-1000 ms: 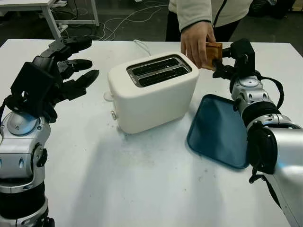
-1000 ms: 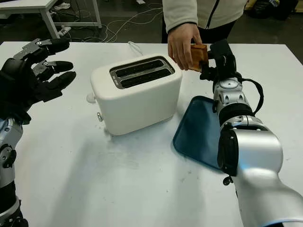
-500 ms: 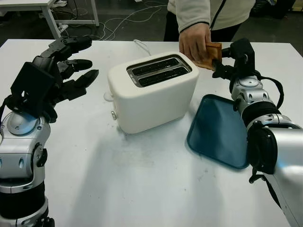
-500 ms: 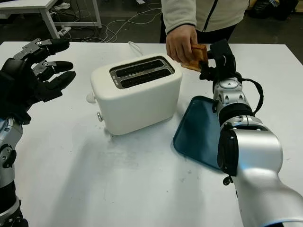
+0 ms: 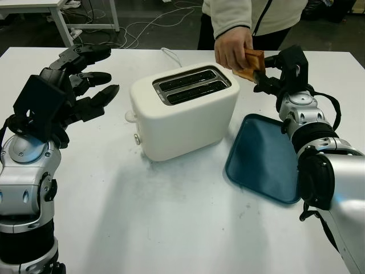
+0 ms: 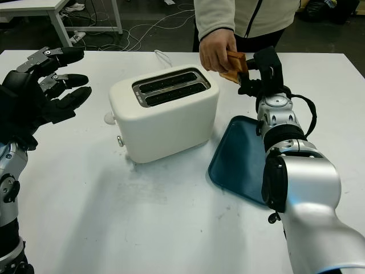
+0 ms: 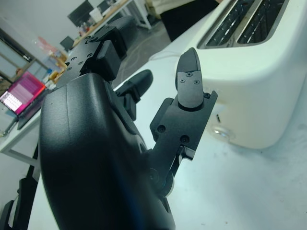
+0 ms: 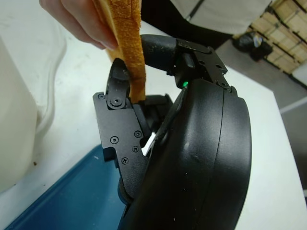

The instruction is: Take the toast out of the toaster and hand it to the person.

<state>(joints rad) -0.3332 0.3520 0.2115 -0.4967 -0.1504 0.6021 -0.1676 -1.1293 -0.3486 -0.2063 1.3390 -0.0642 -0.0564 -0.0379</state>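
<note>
A browned slice of toast [image 5: 254,61] hangs tilted in the air behind the right end of the white toaster [image 5: 182,111]. A person's hand [image 5: 231,48] grips its upper part from the far side of the table. My right hand [image 5: 263,74] is shut on the toast's lower edge; in the right wrist view the toast [image 8: 129,43] sits between my black fingers [image 8: 116,84]. Both toaster slots are empty. My left hand [image 5: 85,80] is open, raised to the left of the toaster.
A dark blue tray [image 5: 262,157] lies flat to the right of the toaster, below my right forearm. The toaster's white cord [image 5: 169,55] trails toward the far table edge. The person stands at the far edge in a light jacket [image 5: 251,11].
The person's hand has lifted and tilted the toast, its top leaning toward them. My right hand stays at the toast's lower edge. My left hand has not moved.
</note>
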